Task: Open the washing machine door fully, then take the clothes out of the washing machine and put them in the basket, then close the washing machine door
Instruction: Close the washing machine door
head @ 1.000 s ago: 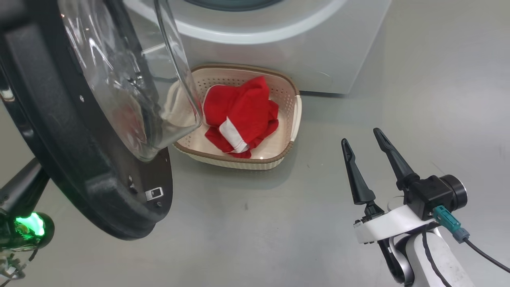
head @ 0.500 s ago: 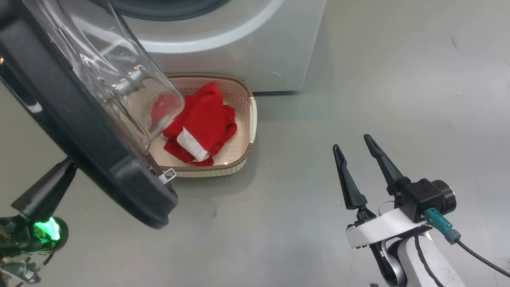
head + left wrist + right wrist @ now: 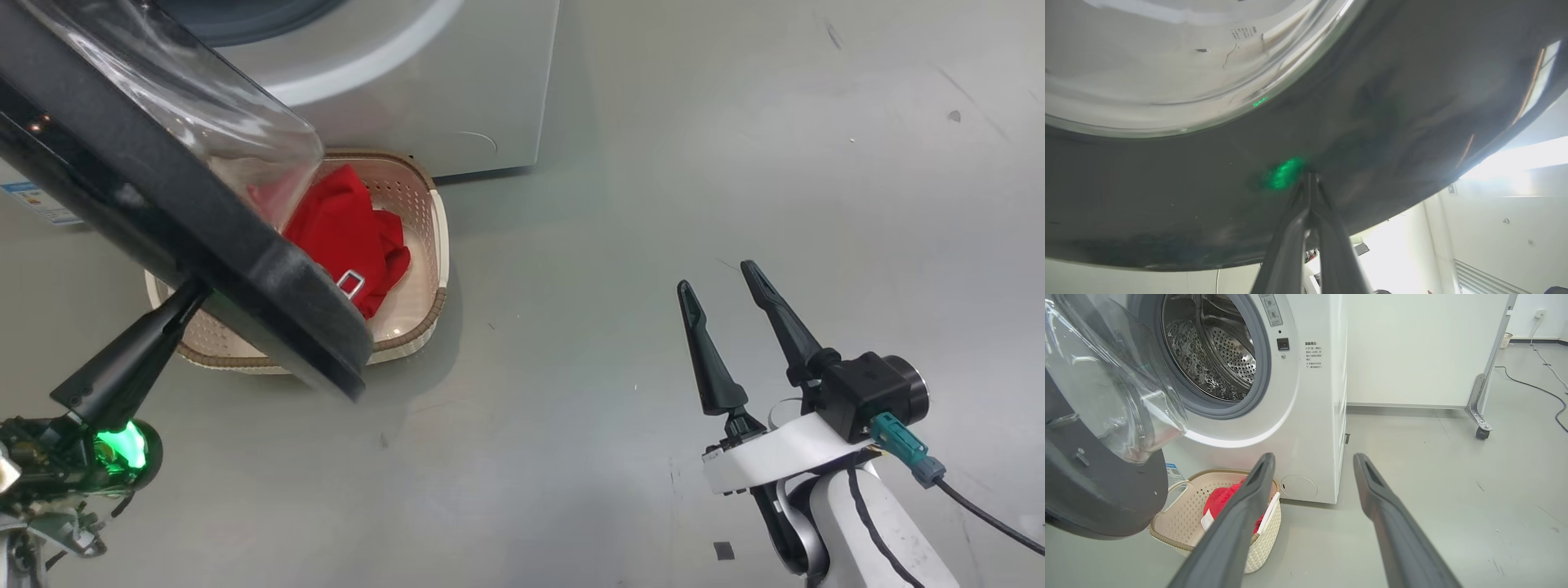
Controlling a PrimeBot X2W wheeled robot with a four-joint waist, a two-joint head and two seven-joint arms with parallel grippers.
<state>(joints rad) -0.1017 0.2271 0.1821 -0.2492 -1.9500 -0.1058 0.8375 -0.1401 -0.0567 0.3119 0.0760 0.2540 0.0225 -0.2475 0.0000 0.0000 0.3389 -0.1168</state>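
Grey floor (image 3: 612, 245), perhaps scuffed, beneath basket (image 3: 442, 238)

The washing machine (image 3: 1310, 416) is white, with a grey ring round its port and a silvery drum (image 3: 1220, 347) dotted with holes. Its door (image 3: 147, 204) has a glossy black rim around clear glass. The clothes (image 3: 343, 237) are bright red with white trim. The basket (image 3: 441, 253) is cream and perforated, with a brown woven-look rim. The floor (image 3: 571, 204) is grey. The right gripper (image 3: 716, 276) has black jaws on a white wrist.
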